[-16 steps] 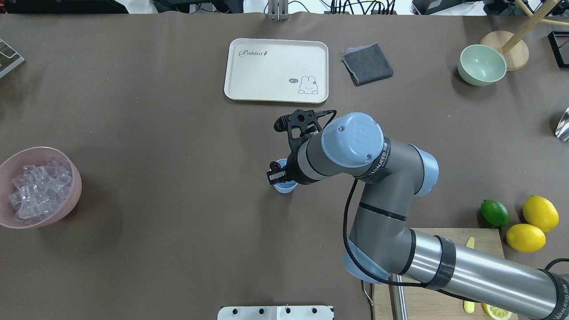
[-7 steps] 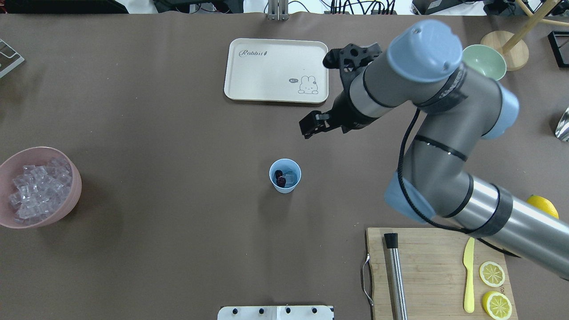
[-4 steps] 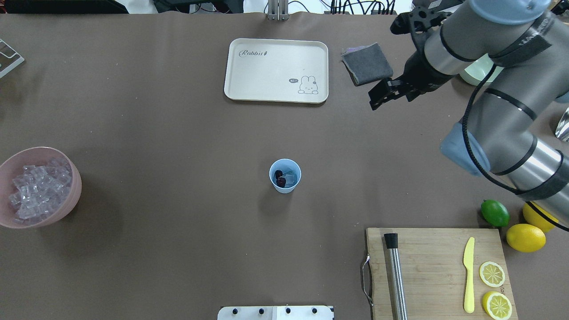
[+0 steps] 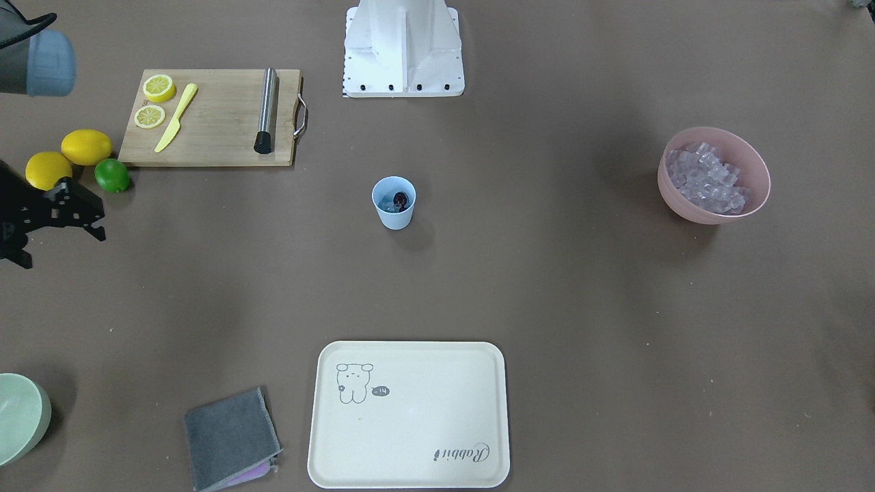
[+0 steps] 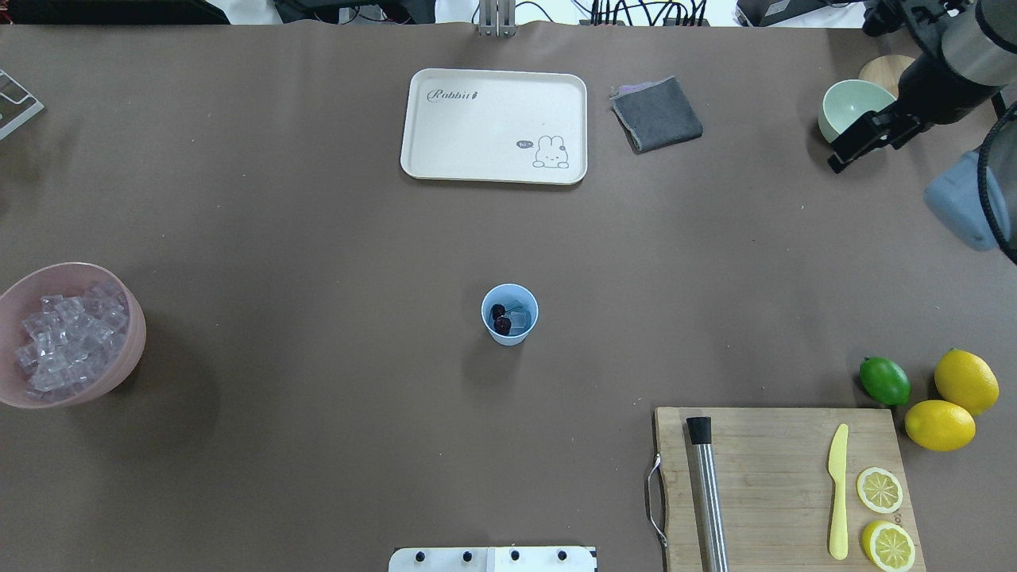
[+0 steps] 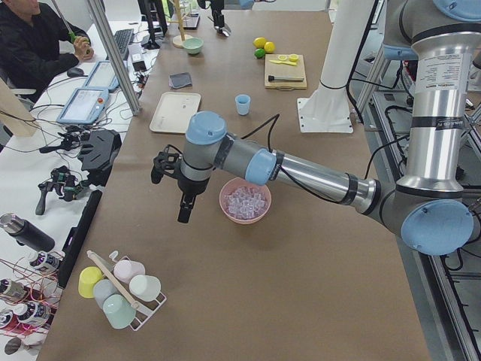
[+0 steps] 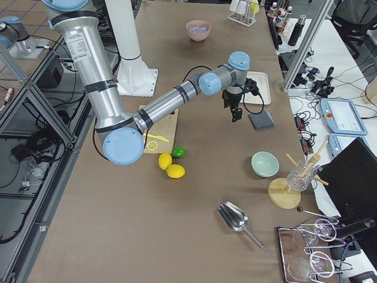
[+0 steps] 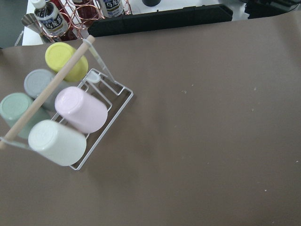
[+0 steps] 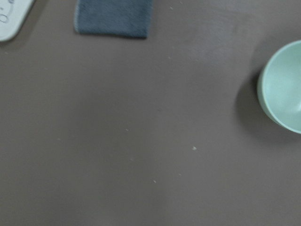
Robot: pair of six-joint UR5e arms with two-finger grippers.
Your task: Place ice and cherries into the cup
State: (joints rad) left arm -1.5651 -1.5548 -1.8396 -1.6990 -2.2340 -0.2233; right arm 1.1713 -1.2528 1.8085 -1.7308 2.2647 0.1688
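Note:
The light blue cup (image 5: 509, 314) stands upright mid-table; it also shows in the front view (image 4: 394, 202). The dark cherries (image 5: 500, 319) lie inside it beside an ice cube (image 5: 520, 319). More ice (image 5: 67, 338) fills the pink bowl (image 5: 119, 373) at the far left. My right gripper (image 5: 852, 149) is open and empty, held high at the far right next to the pale green bowl, far from the cup. My left gripper (image 6: 184, 213) hangs beside the pink bowl in the exterior left view only; I cannot tell if it is open or shut.
A cream tray (image 5: 494, 125) and a grey cloth (image 5: 655, 114) lie at the back. A pale green bowl (image 5: 854, 111) is back right. A cutting board (image 5: 771, 461) with a knife, a metal muddler and lemon slices sits front right beside a lime (image 5: 884, 380) and two lemons.
My right gripper let go of the cherries in the cup, rose, and swung back and to the right as far as the green bowl. The cup has not moved.

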